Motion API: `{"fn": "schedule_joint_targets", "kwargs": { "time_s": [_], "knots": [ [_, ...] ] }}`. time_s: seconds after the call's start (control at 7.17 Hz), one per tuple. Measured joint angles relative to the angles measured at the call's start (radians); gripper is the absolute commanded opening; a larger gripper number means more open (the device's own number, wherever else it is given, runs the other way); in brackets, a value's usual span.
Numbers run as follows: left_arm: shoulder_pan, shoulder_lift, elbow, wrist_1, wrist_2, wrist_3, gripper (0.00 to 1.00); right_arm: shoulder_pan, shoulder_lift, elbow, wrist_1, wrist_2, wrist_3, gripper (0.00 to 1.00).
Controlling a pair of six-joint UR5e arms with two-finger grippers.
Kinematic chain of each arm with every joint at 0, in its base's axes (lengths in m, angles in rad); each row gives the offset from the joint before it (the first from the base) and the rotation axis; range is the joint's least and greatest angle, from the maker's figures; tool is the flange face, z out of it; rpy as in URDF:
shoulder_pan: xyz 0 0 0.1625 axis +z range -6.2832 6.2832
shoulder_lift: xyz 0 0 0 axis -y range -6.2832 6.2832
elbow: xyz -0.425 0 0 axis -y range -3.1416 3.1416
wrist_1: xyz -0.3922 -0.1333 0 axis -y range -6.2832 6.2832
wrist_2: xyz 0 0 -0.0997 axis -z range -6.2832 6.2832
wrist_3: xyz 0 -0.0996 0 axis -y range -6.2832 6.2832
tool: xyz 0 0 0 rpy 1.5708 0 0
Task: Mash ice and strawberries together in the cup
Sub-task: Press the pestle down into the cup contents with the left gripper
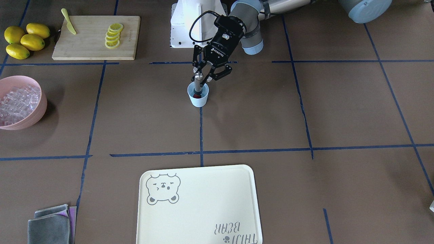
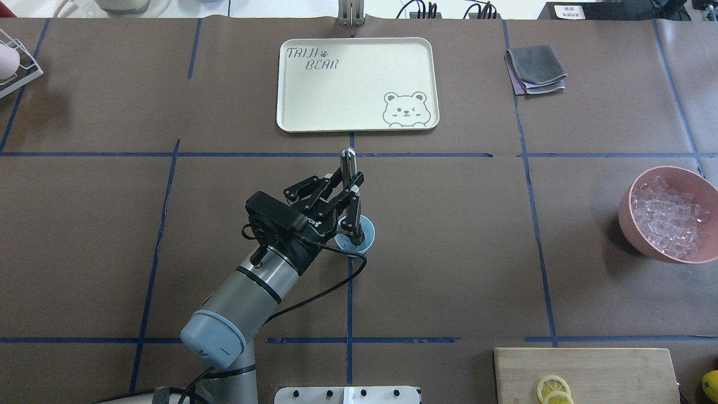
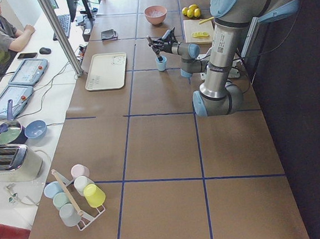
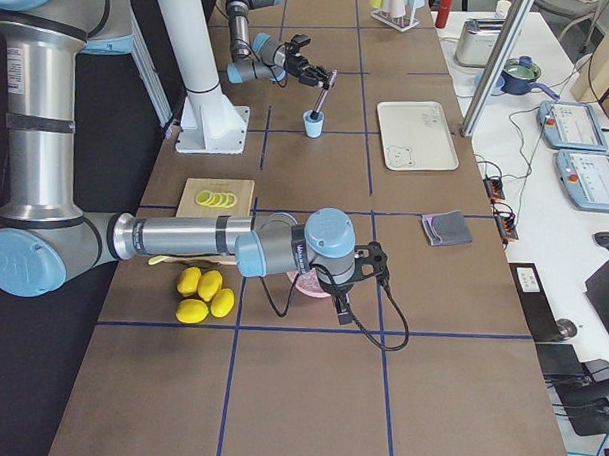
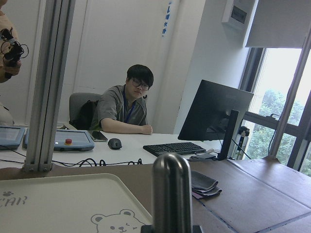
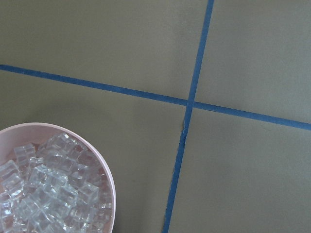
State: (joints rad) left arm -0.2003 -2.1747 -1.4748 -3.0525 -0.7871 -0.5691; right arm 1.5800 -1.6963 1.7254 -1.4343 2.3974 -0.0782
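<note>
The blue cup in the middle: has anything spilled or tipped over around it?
Nothing stands out. The cup stands upright, with no spill on the table around it. The left gripper holds a metal masher, its lower end inside the cup. The ice sits in the pink bowl.

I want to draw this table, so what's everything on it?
cup: one, pale blue, table middle
masher: one, silver, standing in the cup
strawberry: one, red, inside the cup
bowl: one, pink, table edge
ice: many, clear, in the bowl
cutting board: one, wooden, near the robot
lemon slices: few, yellow, on the board
knife: one, yellow, on the board
lemons: four, yellow, beside the board
tray: one, cream, opposite the robot
cloths: folded pile, grey, beside the tray
left gripper: one, black, shut on the masher
right arm: one, silver, near the bowl
</note>
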Motion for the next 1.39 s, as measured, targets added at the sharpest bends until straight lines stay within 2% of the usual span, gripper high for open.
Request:
{"fn": "schedule_joint_targets", "kwargs": {
  "time_s": [0.98,1.25,1.39],
  "knots": [
    [0.007,-0.009,0.034,0.000,0.008,-0.002,0.00,0.000,0.001,-0.001,0.000,0.000,0.000,0.99],
    [0.004,-0.007,-0.006,0.006,0.001,0.010,0.00,0.000,0.001,-0.001,0.000,0.000,0.000,0.99],
    [0.001,0.005,-0.066,0.013,-0.002,0.036,0.00,0.000,0.001,0.001,0.000,0.000,0.000,0.99]
  ]
}}
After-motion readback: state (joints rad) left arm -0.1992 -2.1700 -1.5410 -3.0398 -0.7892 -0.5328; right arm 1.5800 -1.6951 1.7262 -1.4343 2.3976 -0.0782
